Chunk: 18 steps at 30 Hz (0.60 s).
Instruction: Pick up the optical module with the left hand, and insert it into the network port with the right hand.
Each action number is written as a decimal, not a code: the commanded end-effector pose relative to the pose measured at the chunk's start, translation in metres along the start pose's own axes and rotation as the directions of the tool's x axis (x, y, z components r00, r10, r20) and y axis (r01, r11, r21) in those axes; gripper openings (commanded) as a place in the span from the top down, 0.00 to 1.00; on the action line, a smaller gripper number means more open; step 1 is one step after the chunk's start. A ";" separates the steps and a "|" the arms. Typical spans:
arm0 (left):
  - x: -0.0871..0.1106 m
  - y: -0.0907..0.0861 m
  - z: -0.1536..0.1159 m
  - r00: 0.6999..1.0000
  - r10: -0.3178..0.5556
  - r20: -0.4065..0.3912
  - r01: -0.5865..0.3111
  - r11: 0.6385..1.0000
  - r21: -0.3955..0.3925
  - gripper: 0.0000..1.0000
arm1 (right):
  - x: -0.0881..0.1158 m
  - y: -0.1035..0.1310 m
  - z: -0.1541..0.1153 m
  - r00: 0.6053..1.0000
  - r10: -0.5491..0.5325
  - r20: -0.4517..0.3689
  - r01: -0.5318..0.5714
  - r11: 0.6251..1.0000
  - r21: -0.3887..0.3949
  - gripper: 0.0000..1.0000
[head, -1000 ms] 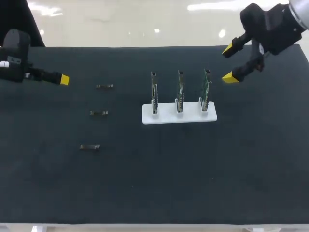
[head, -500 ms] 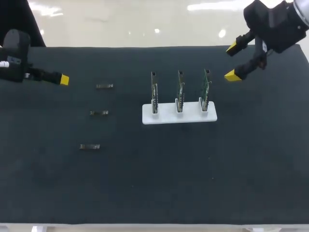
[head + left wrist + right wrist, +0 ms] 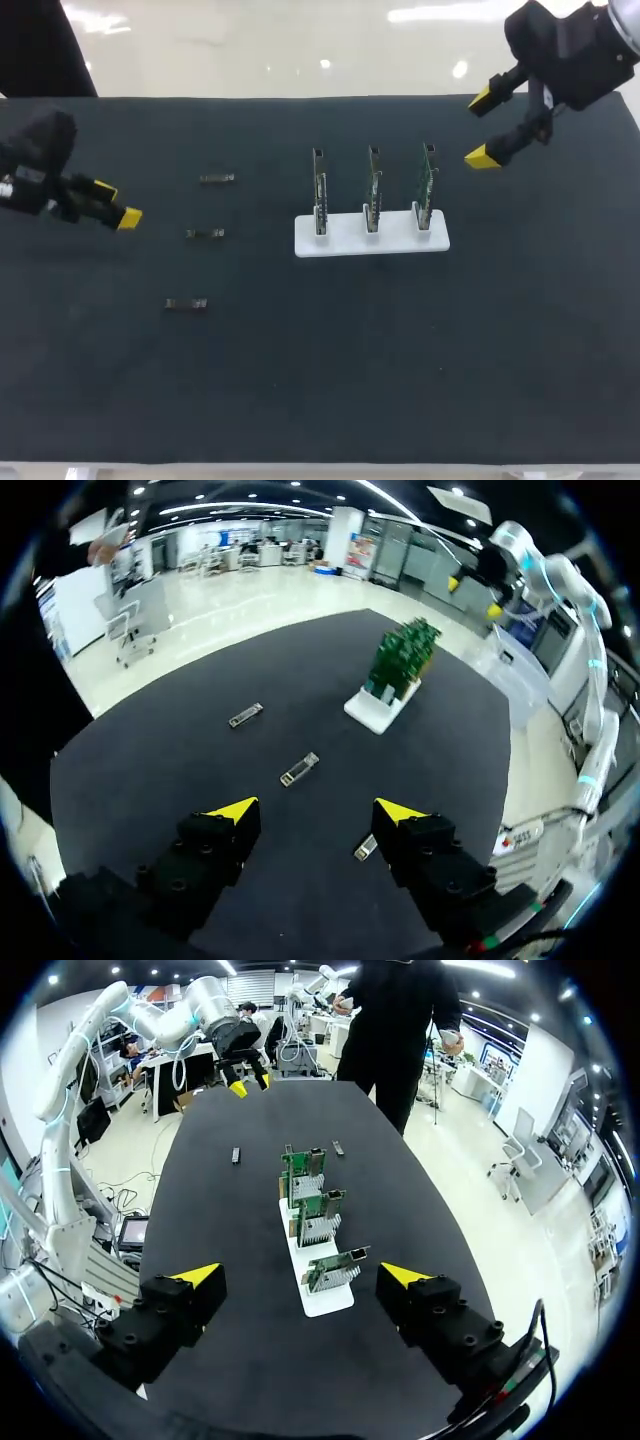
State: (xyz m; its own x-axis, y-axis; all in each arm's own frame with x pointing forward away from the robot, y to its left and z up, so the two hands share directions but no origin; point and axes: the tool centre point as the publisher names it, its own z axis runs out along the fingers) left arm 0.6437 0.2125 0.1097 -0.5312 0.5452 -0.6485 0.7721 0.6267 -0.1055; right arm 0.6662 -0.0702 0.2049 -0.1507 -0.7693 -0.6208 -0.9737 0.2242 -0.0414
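I can read no text, number or label on the table. The three modules [image 3: 204, 233] and the green boards [image 3: 373, 185] on their white stand [image 3: 345, 240] are too small for any print to be made out, even in the wrist views.

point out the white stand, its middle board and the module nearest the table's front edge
white stand [image 3: 345, 240]: head view, bare base between boards
middle board [image 3: 373, 185]: head view, its upright edge
front module [image 3: 186, 303]: head view, its middle
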 end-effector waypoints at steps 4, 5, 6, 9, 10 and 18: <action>0.025 -0.009 0.021 0.928 0.349 -0.131 -0.348 0.937 0.038 0.00 | 0.000 0.001 0.000 1.000 0.001 0.001 -0.001 1.000 0.001 0.00; 0.026 -0.010 0.026 0.918 0.368 -0.149 -0.368 0.929 0.029 0.00 | 0.000 0.001 0.000 1.000 0.001 0.001 -0.001 1.000 0.001 0.00; 0.028 -0.012 0.029 0.908 0.384 -0.169 -0.385 0.923 0.029 0.00 | 0.000 0.001 0.000 1.000 0.001 0.001 -0.001 1.000 0.001 0.00; 0.030 -0.014 0.036 0.870 0.429 -0.242 -0.437 0.899 0.024 0.00 | 0.000 0.001 0.000 1.000 0.001 0.001 -0.001 1.000 0.001 0.00; 0.032 -0.016 0.039 0.857 0.442 -0.264 -0.452 0.891 0.025 0.00 | 0.000 0.001 0.000 1.000 0.001 0.001 -0.001 1.000 0.001 0.00; 0.044 -0.020 0.055 0.749 0.531 -0.397 -0.567 0.823 0.033 0.00 | 0.000 0.001 0.000 1.000 0.001 0.001 -0.001 1.000 0.001 0.00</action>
State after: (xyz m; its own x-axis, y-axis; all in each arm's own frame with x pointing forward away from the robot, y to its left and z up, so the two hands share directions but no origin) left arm 0.6183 0.2013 0.0466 -0.1407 0.8888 -0.4361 0.9428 0.2548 0.2150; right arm 0.6662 -0.0703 0.2048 -0.1507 -0.7691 -0.6211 -0.9737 0.2241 -0.0412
